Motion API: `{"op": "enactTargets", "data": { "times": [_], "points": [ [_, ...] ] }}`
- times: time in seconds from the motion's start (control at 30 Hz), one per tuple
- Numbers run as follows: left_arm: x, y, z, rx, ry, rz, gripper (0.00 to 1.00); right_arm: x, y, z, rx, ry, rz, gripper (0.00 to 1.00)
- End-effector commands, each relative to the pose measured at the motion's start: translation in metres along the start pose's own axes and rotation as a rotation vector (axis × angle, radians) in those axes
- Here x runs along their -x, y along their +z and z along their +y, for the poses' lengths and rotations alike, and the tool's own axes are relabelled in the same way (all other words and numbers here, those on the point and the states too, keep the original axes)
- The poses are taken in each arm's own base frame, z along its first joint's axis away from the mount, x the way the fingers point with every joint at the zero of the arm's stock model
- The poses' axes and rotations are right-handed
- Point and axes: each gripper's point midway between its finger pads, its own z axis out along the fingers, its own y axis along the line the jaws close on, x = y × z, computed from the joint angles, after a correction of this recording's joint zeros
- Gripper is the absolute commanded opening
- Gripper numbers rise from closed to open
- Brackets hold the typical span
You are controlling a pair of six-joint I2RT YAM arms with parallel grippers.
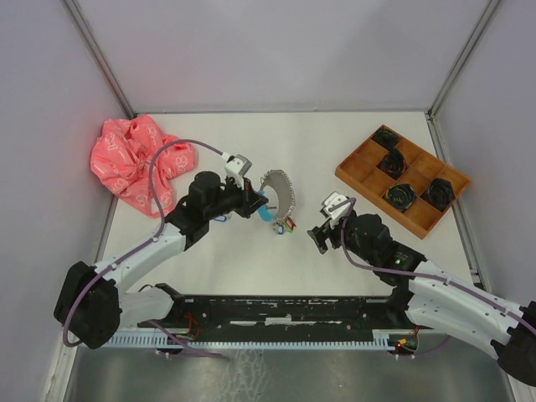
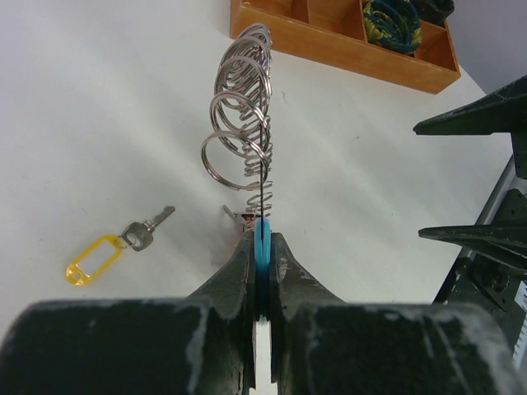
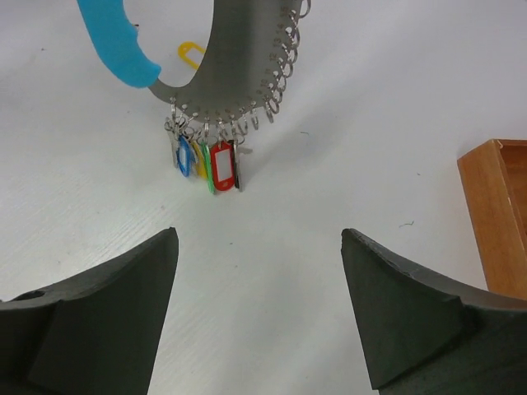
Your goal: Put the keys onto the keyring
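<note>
The tray (image 1: pixel 362 165) sits far right on the table (image 1: pixel 318 142). Four of its boxes each hold one dark coil (image 1: pixel 400 195). They may be rolled bands, but I cannot tell from here.

My left gripper (image 2: pixel 262 240) is pressed tight on the blue handle (image 3: pixel 115 45) of the keyring (image 3: pixel 239 58). The keyring sticks out just past those fingertips, edge on, in the middle of the table. A bunch of keys (image 3: pixel 206 160) with bright tags hangs from its rings.

One loose key (image 2: pixel 148 229) with a yellow tag (image 2: pixel 95 259) lies flat on the table beside my left fingers, touching nothing.

My right gripper (image 3: pixel 257 247) is spread wide and holds nothing. It points at the hung keys from the right, close but apart.

A pink bag (image 1: pixel 134 163) lies far left.
</note>
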Motion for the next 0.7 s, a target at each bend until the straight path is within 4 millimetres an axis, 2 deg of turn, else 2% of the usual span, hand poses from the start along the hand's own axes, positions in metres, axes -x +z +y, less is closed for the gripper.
{"op": "enactTargets", "data": {
  "times": [0.0,0.27,0.5,0.67],
  "points": [
    [0.049,-0.011,-0.015,-0.105,0.12,-0.117,0.03,0.02,0.002,0.01,0.067,-0.052,-0.091,0.87],
    [0.049,-0.017,-0.025,-0.254,0.187,-0.055,0.03,0.023,0.005,0.031,0.193,-0.141,-0.138,0.89],
    [0.052,-0.031,-0.039,-0.32,0.273,-0.007,0.03,0.023,0.011,0.047,0.29,-0.333,-0.232,0.82],
    [0.052,-0.04,-0.047,-0.35,0.29,-0.004,0.03,0.03,0.016,0.044,0.265,-0.396,-0.299,0.77]
  ]
}}
